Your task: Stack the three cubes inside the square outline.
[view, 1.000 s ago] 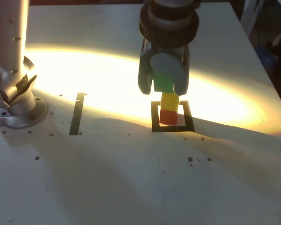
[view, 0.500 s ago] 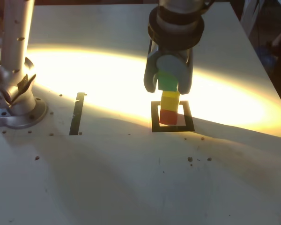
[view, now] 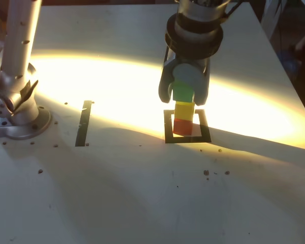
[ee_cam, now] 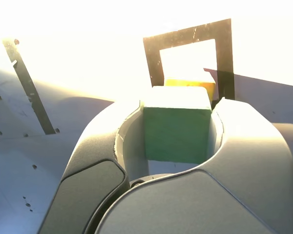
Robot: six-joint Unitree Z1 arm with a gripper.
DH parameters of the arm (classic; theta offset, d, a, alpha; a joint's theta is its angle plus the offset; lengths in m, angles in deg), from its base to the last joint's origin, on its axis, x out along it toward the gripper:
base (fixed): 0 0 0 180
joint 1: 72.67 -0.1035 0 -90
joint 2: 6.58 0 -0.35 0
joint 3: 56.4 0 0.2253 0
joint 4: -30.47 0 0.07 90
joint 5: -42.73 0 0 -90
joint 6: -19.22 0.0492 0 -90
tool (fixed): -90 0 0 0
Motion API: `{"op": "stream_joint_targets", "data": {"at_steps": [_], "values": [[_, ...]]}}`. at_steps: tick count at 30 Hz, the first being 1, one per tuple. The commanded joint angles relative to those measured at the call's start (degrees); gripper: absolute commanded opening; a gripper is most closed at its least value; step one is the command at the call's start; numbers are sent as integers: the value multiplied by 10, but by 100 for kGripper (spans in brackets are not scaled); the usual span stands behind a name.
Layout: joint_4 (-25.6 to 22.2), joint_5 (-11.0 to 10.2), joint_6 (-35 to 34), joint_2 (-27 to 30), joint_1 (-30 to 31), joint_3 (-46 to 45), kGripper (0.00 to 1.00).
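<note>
Three small solid-coloured cubes stand in one column right of centre in your exterior view: the red cube (view: 182, 127) at the bottom, the yellow cube (view: 184, 110) on it, and the light green cube (view: 182, 92) on top. You can see the column rising from the white centre of the black tape square outline (view: 168, 127), with the red cube toward the near side of that square.

Your grey two-fingered gripper (view: 183, 93) comes down from the upper middle of the frame, its round dark wrist collar (view: 194, 36) directly above and the fingers pointing down at the table. Its jaws are clamped on the light green cube, one finger on each side. In the wrist view you see the green cube (ee_cam: 176, 127) filling the gap between the two curved pads (ee_cam: 130, 146), with a sliver of the yellow cube (ee_cam: 190, 84) showing just beyond it and the square outline (ee_cam: 223, 58) behind.

At the left edge of your exterior view stands the arm's silver base column (view: 15, 66), and a straight black tape strip (view: 83, 123) lies on the pale wooden table (view: 142, 193) between it and the stack.
</note>
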Motion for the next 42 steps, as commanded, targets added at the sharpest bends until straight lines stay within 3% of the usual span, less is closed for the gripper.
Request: {"op": "stream_joint_targets", "data": {"at_steps": [1, 12, 32, 42], "values": [[8, -1, 3, -3, -5, -8, 26], [31, 2, 10, -2, -14, -25, 27], [10, -14, 4, 28, -12, -14, 27], [18, 0, 6, 12, -7, -2, 27]]}}
